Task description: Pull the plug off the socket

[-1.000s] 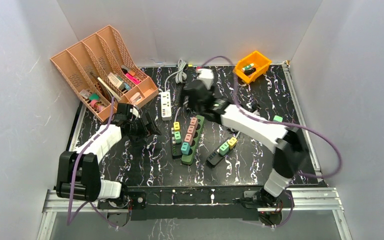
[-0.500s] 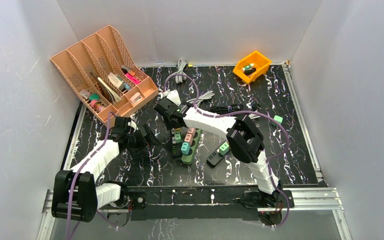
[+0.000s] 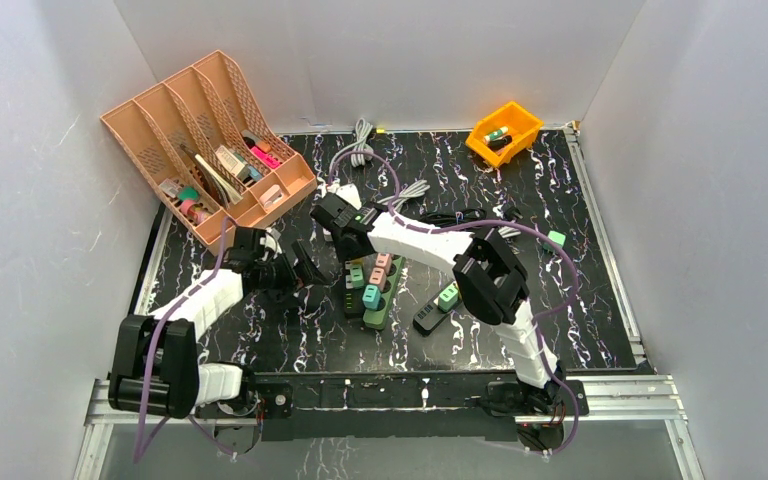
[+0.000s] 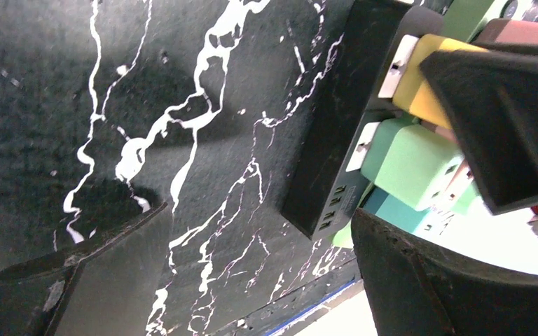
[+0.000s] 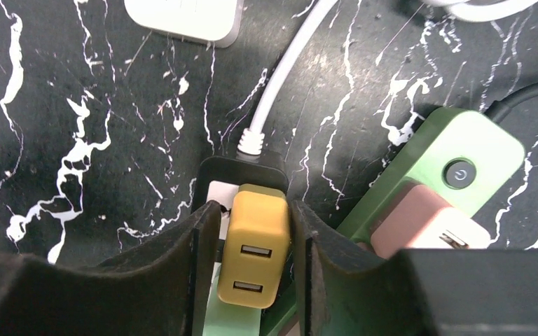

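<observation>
Yellow plug [image 5: 256, 252] is what the right gripper [image 5: 255, 213] has closed on: its two fingers press against the plug's sides, as the right wrist view shows. The plug is seated in the top socket of the black power strip [image 5: 242, 170], just beside the green power strip [image 5: 455, 150], so the grasp looks made but the pull itself is not yet done. The left gripper [image 4: 252, 238] stands wide open and empty, low on the table next to the black strip's long side, seemingly placed to brace it, though it is not touching. A second ago the right arm reached toward the far side of the table with its fingers spread; since then it has swung over the strips and closed, while the left arm has edged nearer the strip.
</observation>
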